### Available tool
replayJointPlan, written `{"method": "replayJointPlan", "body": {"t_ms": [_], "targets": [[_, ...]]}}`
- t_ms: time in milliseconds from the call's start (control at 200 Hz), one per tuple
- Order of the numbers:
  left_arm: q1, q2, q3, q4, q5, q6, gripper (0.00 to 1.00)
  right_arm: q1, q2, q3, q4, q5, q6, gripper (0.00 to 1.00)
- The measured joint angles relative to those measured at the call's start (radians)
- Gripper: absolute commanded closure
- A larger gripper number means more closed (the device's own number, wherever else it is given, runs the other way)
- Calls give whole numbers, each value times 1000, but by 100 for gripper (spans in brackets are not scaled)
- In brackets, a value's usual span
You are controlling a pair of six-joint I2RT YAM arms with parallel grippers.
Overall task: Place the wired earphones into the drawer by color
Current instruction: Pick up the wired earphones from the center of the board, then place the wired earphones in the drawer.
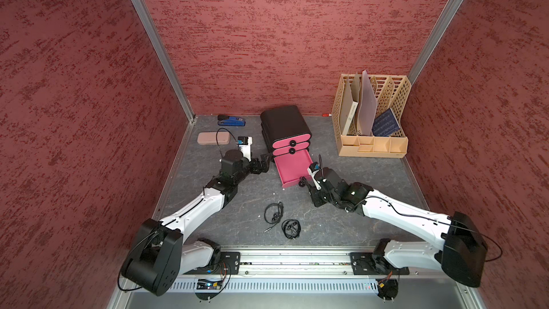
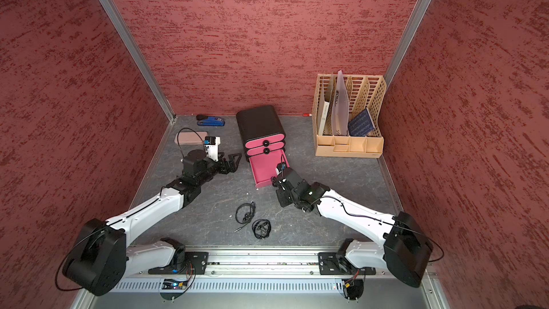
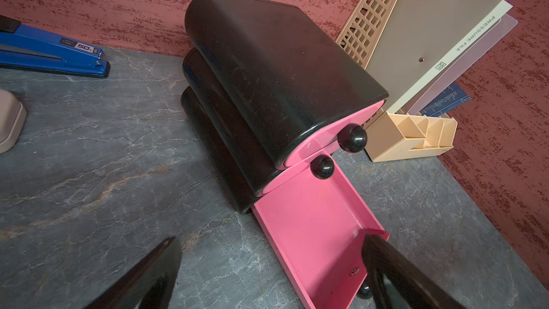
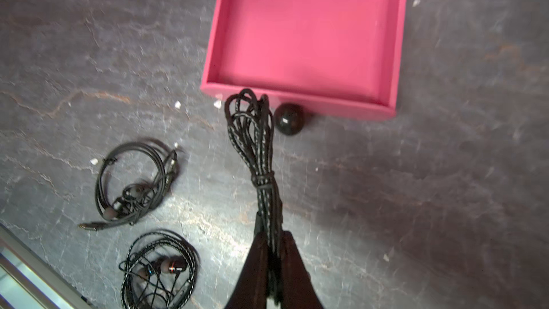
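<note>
My right end effector is pinched narrow on a black earphone bundle, a braided cable tied off at its middle. The bundle's long axis runs straight out from the fingertips towards the pulled-out bottom drawer. Its looped far end sits at the drawer's front wall, just beside the round black knob, and I cannot tell whether it touches either. What matters for the coming move, as I judge it, is that the drawer's pink floor lies directly ahead of this end effector, beyond that front wall, and shows nothing in it from the right wrist view. The bundle must therefore go forward and over the wall before I let go. Off to one side of the right end effector, two more black earphone coils lie on the bench, close together and apart from the drawer. My left end effector is spread wide and holds nothing. It sits at the drawer's other side with its fingers beside the drawer's left edge, near the cabinet, so the right arm is the one placed for this drop. The two upper drawers of the cabinet are shut. Readable writing: "50" on the blue stapler, and "PRESSURE FILE" down the edge of a folder in the beige file rack.
</note>
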Motion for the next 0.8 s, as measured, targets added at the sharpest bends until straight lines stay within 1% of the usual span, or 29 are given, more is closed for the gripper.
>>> {"method": "replayJointPlan", "body": {"t_ms": [175, 381, 802], "targets": [[0, -2, -7, 1, 0, 1, 0, -2, 55, 79, 43, 59, -67, 89], [0, -14, -16, 8, 3, 4, 0, -28, 157, 116, 134, 93, -133, 90], [0, -14, -29, 27, 9, 8, 0, -129, 350, 137, 356, 107, -206, 90]]}}
